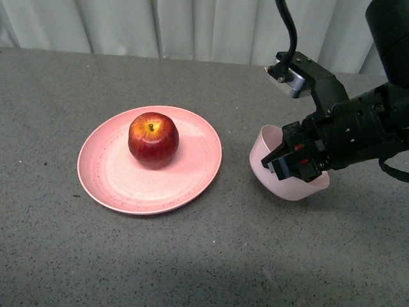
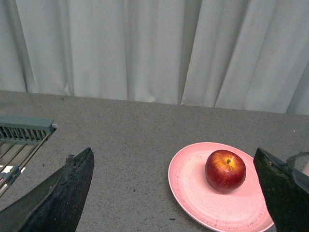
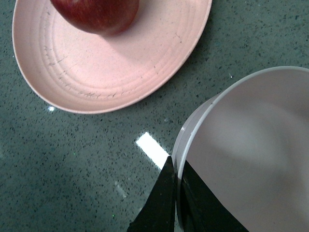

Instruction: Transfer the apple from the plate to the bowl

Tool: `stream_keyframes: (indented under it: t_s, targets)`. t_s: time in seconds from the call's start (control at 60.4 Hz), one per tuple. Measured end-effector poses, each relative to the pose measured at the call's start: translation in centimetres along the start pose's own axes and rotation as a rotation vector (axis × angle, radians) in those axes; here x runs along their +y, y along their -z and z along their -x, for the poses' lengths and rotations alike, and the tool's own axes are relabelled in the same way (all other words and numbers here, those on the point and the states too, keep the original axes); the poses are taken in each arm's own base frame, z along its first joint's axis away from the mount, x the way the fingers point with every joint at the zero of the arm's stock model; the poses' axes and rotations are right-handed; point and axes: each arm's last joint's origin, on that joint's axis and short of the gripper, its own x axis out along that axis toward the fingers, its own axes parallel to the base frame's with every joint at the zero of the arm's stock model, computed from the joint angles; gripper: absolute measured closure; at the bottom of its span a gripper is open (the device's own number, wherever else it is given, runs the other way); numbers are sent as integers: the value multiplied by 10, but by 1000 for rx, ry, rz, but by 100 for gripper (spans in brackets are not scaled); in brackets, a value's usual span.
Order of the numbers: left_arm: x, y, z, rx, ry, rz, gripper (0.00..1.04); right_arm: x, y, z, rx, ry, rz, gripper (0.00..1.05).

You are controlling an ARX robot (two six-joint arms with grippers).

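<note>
The dark red apple sits upright on the wide salmon-pink plate, left of centre on the table. To the plate's right my right gripper is shut on the rim of the pale pink bowl, which is tilted with its opening facing left. In the right wrist view the two black fingers pinch the bowl wall from both sides, with the plate and part of the apple beyond. My left gripper is open and empty, and past it the left wrist view shows the apple on the plate.
The table is dark grey speckled stone with a white curtain along its far edge. A metal rack shows at the edge of the left wrist view.
</note>
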Motion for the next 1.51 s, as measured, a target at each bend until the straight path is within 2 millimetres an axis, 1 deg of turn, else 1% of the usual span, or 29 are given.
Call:
stream_keyframes:
  t_s: [0.199, 0.381, 0.414, 0.463, 0.48, 0.496, 0.529, 0.612, 0.678, 0.745, 0.827, 0.844, 0.86, 0.877, 0.976, 1.009, 1.042, 1.075, 1.092, 1.109, 1.125, 1.175, 1.291, 1.357, 1.423, 1.44, 1.456, 1.473, 1.506]
  targets:
    - [0, 0, 0, 0, 0, 0, 7, 0, -11, -13, 4, 7, 8, 104]
    - [0, 0, 0, 0, 0, 0, 7, 1, -12, -22, 23, 27, 7, 104]
    - [0, 0, 0, 0, 0, 0, 7, 2, -13, -23, 21, 27, 9, 101]
    - [0, 0, 0, 0, 0, 0, 7, 2, -13, -24, 19, 34, 8, 93]
    - [0, 0, 0, 0, 0, 0, 7, 2, -13, -24, 18, 35, 7, 92]
    - [0, 0, 0, 0, 0, 0, 7, 3, -14, -24, 13, 39, 7, 87]
    - [0, 0, 0, 0, 0, 0, 7, 3, -15, -24, 8, 40, 8, 84]
    - [0, 0, 0, 0, 0, 0, 7, 3, -19, -24, -38, 46, 5, 69]
    - [0, 0, 0, 0, 0, 0, 7, 4, -20, -21, -73, 51, 1, 61]
    - [0, 0, 0, 0, 0, 0, 7, 5, -20, -14, -129, 82, -5, 51]
    - [0, 0, 0, 0, 0, 0, 7, 6, -20, 3, -242, 172, -14, 36]
    - [0, 0, 0, 0, 0, 0, 7, 6, -20, 4, -250, 179, -18, 35]
    - [0, 0, 0, 0, 0, 0, 7, 6, -20, 10, -292, 222, -24, 30]
    - [0, 0, 0, 0, 0, 0, 7, 6, -20, 12, -300, 231, -26, 30]
    - [0, 0, 0, 0, 0, 0, 7, 2, -15, 39, -457, 405, -78, 14]
    - [0, 0, 0, 0, 0, 0, 7, 0, -8, 50, -516, 488, -99, 9]
    - [0, 0, 0, 0, 0, 0, 7, -2, -2, 59, -602, 586, -103, 13]
    - [0, 0, 0, 0, 0, 0, 7, -4, 11, 71, -723, 720, -118, 21]
    - [0, 0, 0, 0, 0, 0, 7, -4, 13, 72, -734, 731, -120, 21]
    - [0, 0, 0, 0, 0, 0, 7, -2, 23, 81, -796, 776, -126, 27]
    - [0, 0, 0, 0, 0, 0, 7, -1, 29, 86, -830, 791, -125, 30]
    - [0, 0, 0, 1, 0, 0, 7, 3, 39, 99, -895, 809, -118, 39]
    - [0, 0, 0, 0, 2, 0, 7, 14, 52, 121, -915, 800, -106, 59]
    - [0, 0, 0, 0, 2, 0, 7, 20, 61, 132, -929, 801, -103, 73]
    - [0, 0, 0, 0, 0, 0, 7, 24, 71, 138, -926, 798, -102, 86]
    - [0, 0, 0, 0, 0, 0, 7, 25, 72, 139, -925, 797, -102, 87]
    - [0, 0, 0, 0, 0, 0, 7, 27, 76, 141, -923, 796, -102, 94]
    - [0, 0, 0, 0, 0, 0, 7, 27, 77, 142, -923, 795, -102, 94]
    - [0, 0, 0, 0, 0, 0, 7, 28, 80, 144, -922, 796, -102, 100]
